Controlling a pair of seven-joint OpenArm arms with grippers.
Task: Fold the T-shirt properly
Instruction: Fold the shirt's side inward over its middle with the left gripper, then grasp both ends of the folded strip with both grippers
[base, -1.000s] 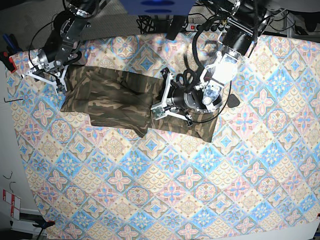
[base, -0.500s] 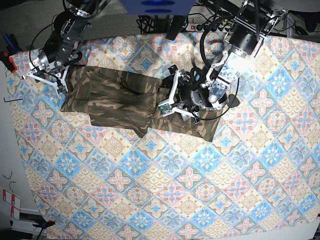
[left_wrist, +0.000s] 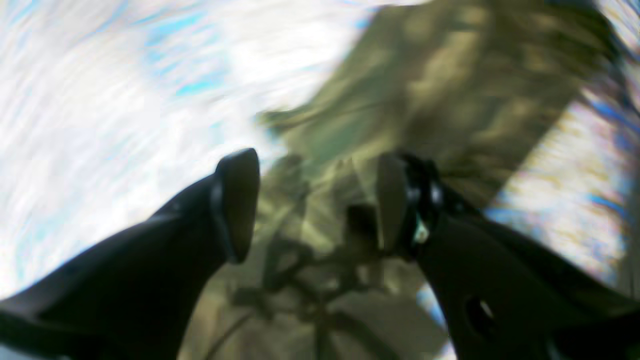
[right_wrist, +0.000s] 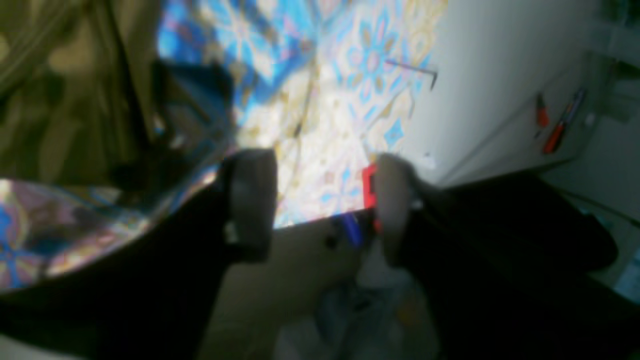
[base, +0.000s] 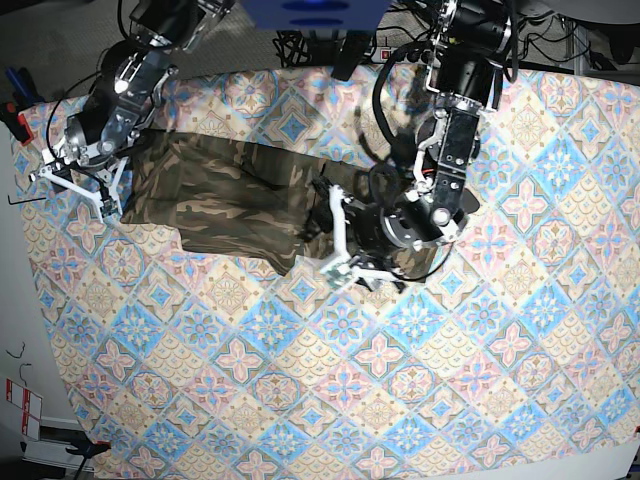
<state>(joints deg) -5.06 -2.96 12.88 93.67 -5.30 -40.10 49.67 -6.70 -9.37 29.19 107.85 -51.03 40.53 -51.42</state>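
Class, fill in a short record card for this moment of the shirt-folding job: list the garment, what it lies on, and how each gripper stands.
garment: T-shirt, camouflage, lying partly folded and bunched
surface: patterned tablecloth, blue, pink and tan tiles
left gripper: jaws apart, nothing between them, over the shirt's end nearer mid-table
right gripper: jaws apart, nothing between them, at the shirt's other end by the cloth's edge
shirt held: no, by neither gripper
fold state: not finished; cloth still uneven
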